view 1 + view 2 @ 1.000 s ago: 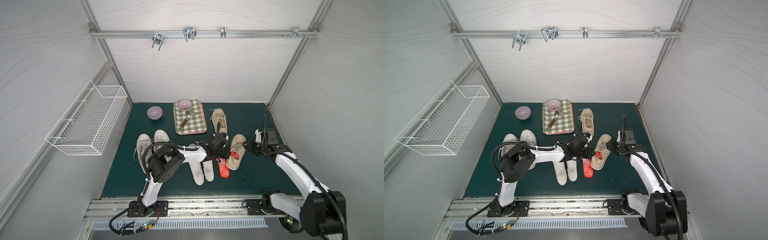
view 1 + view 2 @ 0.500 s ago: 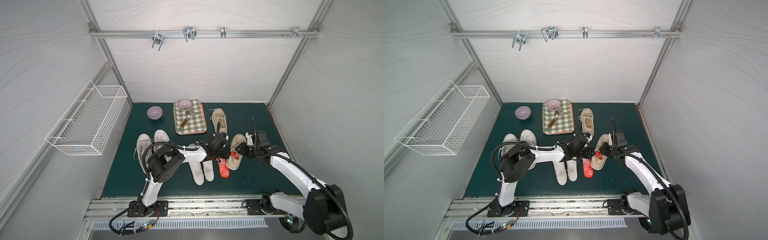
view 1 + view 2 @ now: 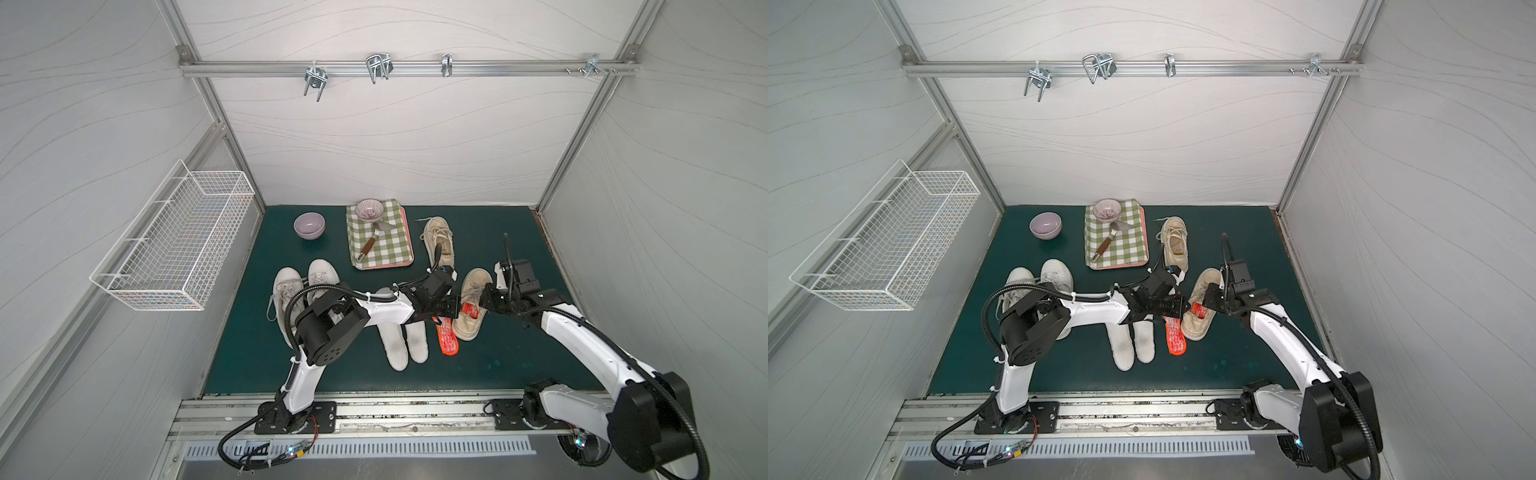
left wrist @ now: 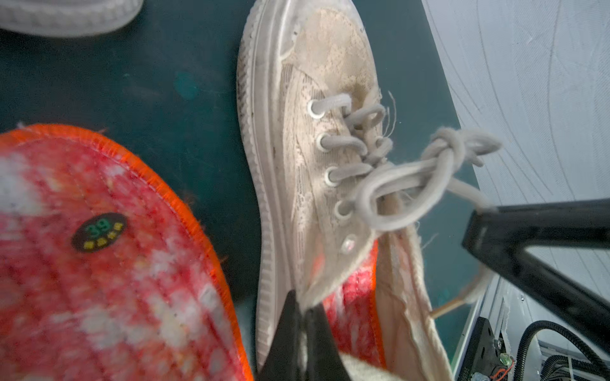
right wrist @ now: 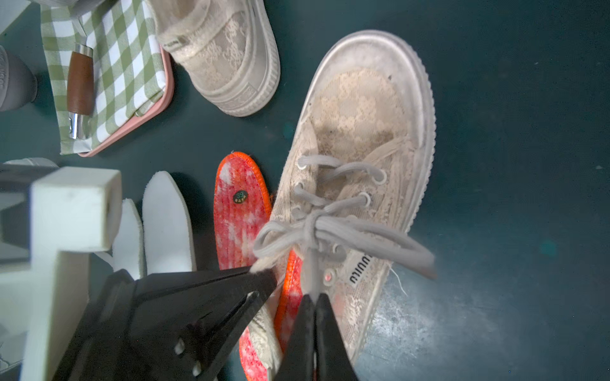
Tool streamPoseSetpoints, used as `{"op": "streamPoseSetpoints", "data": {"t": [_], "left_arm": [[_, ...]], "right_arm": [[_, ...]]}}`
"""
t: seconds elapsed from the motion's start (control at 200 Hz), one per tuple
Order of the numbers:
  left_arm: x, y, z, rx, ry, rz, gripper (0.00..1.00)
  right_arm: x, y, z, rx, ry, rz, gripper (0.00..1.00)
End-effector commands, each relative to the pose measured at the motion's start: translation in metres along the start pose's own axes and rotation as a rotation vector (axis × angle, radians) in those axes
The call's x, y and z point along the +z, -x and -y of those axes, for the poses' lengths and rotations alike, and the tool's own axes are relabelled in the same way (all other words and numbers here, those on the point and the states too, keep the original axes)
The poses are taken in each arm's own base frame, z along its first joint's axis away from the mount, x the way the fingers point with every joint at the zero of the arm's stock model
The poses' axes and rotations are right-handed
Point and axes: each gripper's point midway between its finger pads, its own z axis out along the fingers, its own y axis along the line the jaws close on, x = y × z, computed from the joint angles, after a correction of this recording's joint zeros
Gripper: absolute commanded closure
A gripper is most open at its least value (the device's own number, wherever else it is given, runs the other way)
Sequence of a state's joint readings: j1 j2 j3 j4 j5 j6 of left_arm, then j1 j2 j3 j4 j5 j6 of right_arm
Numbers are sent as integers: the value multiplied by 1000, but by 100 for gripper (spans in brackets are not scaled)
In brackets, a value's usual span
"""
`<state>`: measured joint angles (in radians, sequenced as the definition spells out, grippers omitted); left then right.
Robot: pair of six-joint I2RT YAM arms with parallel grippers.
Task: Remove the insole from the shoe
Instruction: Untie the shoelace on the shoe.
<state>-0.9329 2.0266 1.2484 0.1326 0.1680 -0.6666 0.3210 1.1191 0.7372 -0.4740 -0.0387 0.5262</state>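
Green tabletop [image 3: 519, 353]: left hand [image 4: 305, 306] reaches across, pinching beige shoe [image 3: 469, 307] collar; right hand [image 5: 315, 300] opposite, clamped tight at the opening, orange insole [image 4: 356, 290] just beside.

Right gripper [image 3: 483, 298] has travelled inward from beside the shoe [image 3: 468, 328] to its laced top; jaws, previously apart, now pressed together there.
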Motion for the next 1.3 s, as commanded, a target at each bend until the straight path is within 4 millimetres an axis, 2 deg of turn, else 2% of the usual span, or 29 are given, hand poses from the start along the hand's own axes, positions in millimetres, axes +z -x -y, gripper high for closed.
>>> {"op": "streamPoseSetpoints", "data": {"t": [0.0, 0.28, 0.65, 0.82, 1.11, 1.295], "left_arm": [[-10, 19, 5, -15, 19, 56, 100], [-10, 17, -21, -60, 100, 59, 100], [-5, 15, -29, -61, 120, 54, 100], [-5, 14, -30, -62, 120, 55, 100], [-3, 12, -28, -64, 103, 50, 100], [-4, 10, -28, -65, 97, 49, 100]], "right_arm": [[-20, 10, -1, -7, -10, 46, 100], [-63, 37, 5, 99, 69, 134, 100], [-100, 65, 11, 168, 91, 203, 100], [-121, 84, 4, 197, 111, 281, 100], [-173, 130, -18, 207, 150, 445, 100], [-193, 144, -26, 203, 165, 495, 100]]}}
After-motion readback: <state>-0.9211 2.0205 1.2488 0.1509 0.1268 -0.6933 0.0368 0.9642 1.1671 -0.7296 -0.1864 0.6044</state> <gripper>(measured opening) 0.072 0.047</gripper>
